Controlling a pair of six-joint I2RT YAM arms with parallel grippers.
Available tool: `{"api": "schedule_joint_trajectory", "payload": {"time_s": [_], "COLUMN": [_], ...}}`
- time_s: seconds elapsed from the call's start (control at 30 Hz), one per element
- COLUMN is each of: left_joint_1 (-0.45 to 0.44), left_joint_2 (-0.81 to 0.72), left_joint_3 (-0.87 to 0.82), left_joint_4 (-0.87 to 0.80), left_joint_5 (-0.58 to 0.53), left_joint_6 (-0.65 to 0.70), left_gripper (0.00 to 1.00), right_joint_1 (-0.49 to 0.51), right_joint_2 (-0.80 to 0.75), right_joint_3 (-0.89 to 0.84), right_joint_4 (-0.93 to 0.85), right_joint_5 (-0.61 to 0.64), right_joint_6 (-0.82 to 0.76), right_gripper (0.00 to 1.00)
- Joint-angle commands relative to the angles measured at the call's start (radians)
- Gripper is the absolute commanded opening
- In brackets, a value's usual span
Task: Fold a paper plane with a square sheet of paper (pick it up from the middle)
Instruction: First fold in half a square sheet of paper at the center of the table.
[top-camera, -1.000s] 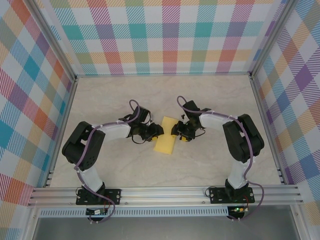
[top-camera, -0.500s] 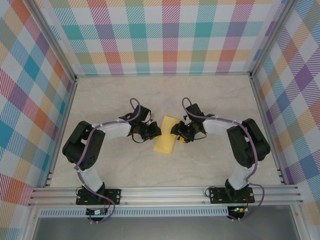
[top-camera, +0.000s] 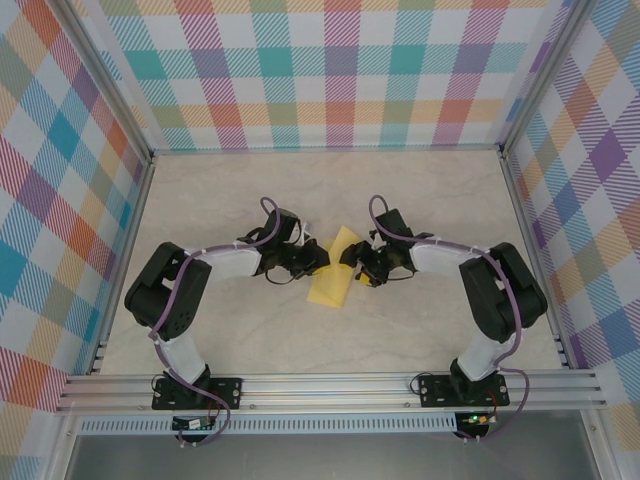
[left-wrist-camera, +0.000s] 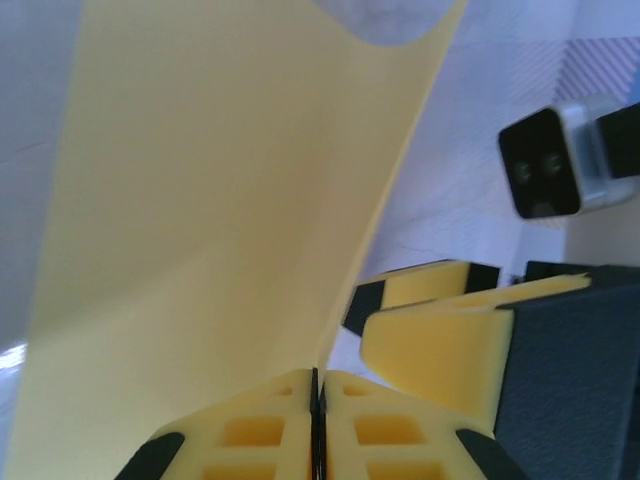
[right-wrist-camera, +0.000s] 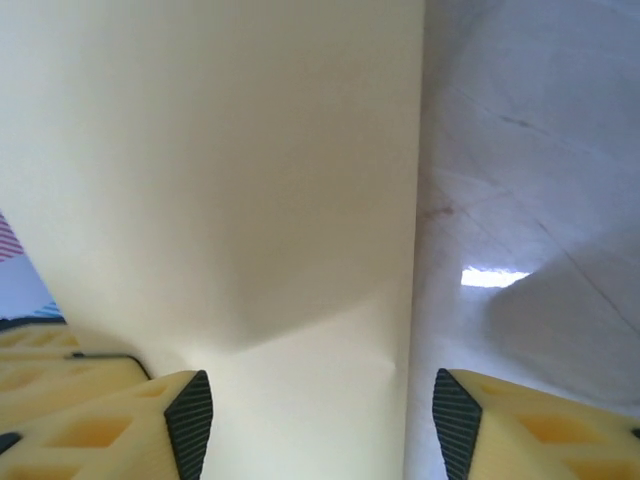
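The square sheet of paper (top-camera: 331, 286) is yellow and folded into a long strip, lying mid-table between the two arms with its far end (top-camera: 346, 240) raised. My left gripper (top-camera: 317, 261) is at the strip's left edge. In the left wrist view it (left-wrist-camera: 316, 385) is shut on the paper (left-wrist-camera: 220, 200), which rises out of the seam between the pads. My right gripper (top-camera: 352, 263) faces it from the right. In the right wrist view it (right-wrist-camera: 325, 425) stands open, with the sheet (right-wrist-camera: 230, 190) lying between and beyond its fingers, touching neither pad. The right fingers (left-wrist-camera: 440, 335) show close beside the left jaws.
The beige marbled tabletop (top-camera: 250, 190) is bounded by plaid walls (top-camera: 340, 70) at the back and both sides. An aluminium rail (top-camera: 330, 385) carrying the arm bases runs along the near edge. The two grippers are nearly touching over the paper.
My left gripper has closed on the paper's edge and my right gripper has opened wider. The strip's far end has lifted and tilted. The right arm's elbow swung outward.
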Motion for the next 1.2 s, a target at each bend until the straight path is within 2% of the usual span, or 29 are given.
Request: {"api": "schedule_joint_trajectory", "payload": {"time_s": [0.0,0.1,0.27,0.47,0.63,0.77,0.9,1.17], "left_joint_1": [0.019,0.019,0.018,0.012,0.013,0.013,0.013,0.013], "left_joint_2": [0.004,0.026,0.033,0.013,0.017,0.022,-0.011,-0.010], "left_joint_3": [-0.028,-0.031,-0.030,0.017,-0.014,-0.030,-0.037,-0.045], "left_joint_4": [0.147,0.212,0.220,0.033,0.112,0.100,0.044,0.040], "left_joint_5": [0.079,0.115,0.139,0.188,0.189,0.111,0.029,0.013], "left_joint_6": [-0.075,-0.115,-0.121,0.035,-0.011,-0.037,-0.020,-0.022], "left_gripper": [0.09,0.08,0.08,0.10,0.09,0.09,0.09,0.10], "right_joint_1": [-0.024,-0.045,-0.051,-0.051,-0.051,-0.051,-0.046,-0.018], "right_joint_2": [-0.075,-0.116,-0.159,-0.209,-0.203,-0.167,-0.124,-0.034], "right_joint_3": [-0.054,-0.112,-0.144,-0.164,-0.157,-0.135,-0.104,-0.060], "right_joint_4": [0.043,0.081,0.087,0.058,0.088,0.090,0.065,0.095], "right_joint_5": [0.016,0.027,0.023,0.062,0.023,-0.001,-0.003,-0.030], "right_joint_6": [0.046,0.082,0.083,0.077,0.051,0.040,0.020,0.026], "right_gripper": [0.66,0.70,0.71,0.74,0.74,0.71,0.61,0.54]}}
